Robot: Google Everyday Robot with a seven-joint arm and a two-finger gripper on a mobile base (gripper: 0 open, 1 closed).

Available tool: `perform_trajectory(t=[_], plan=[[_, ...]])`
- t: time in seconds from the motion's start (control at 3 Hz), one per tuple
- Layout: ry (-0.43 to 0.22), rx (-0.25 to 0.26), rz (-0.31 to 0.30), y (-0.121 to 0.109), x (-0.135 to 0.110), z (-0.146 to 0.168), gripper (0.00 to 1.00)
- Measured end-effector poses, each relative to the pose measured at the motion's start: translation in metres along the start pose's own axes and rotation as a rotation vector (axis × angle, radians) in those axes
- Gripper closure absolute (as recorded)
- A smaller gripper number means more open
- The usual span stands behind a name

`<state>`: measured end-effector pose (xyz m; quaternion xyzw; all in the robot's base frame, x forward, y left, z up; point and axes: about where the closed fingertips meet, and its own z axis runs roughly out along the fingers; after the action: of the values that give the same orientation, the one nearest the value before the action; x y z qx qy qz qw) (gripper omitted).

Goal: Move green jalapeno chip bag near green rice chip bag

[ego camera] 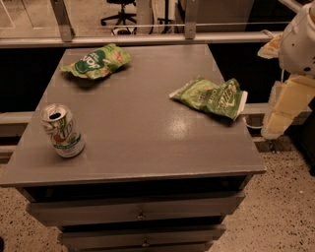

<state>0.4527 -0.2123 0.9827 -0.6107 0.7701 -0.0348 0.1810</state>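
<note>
The green jalapeno chip bag [210, 98] lies flat at the right side of the grey table [142, 128], pale green with white script and a white end edge towards the table's right edge. The green rice chip bag [96, 61] lies at the far left corner, bright green with a dark round logo. The two bags are far apart. My arm hangs beyond the table's right edge. Its cream gripper [276, 125] is off the table, to the right of the jalapeno bag and touching nothing.
An open soda can [62, 131] stands upright near the front left edge. The table has drawers [140, 214] below its front. A metal rail [147, 39] runs behind the table, with office chair legs [118, 10] beyond it.
</note>
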Motion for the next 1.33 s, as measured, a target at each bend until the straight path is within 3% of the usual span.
perform_trajectory(t=[0.33, 0.67, 1.0, 1.33], plan=[[-0.037, -0.004, -0.001, -0.017, -0.017, 0.038, 0.00], [-0.092, 0.050, 0.034, -0.056, -0.030, 0.083, 0.00], [-0.128, 0.106, 0.098, -0.093, -0.029, 0.116, 0.00], [-0.157, 0.096, 0.181, -0.121, -0.025, 0.148, 0.00]])
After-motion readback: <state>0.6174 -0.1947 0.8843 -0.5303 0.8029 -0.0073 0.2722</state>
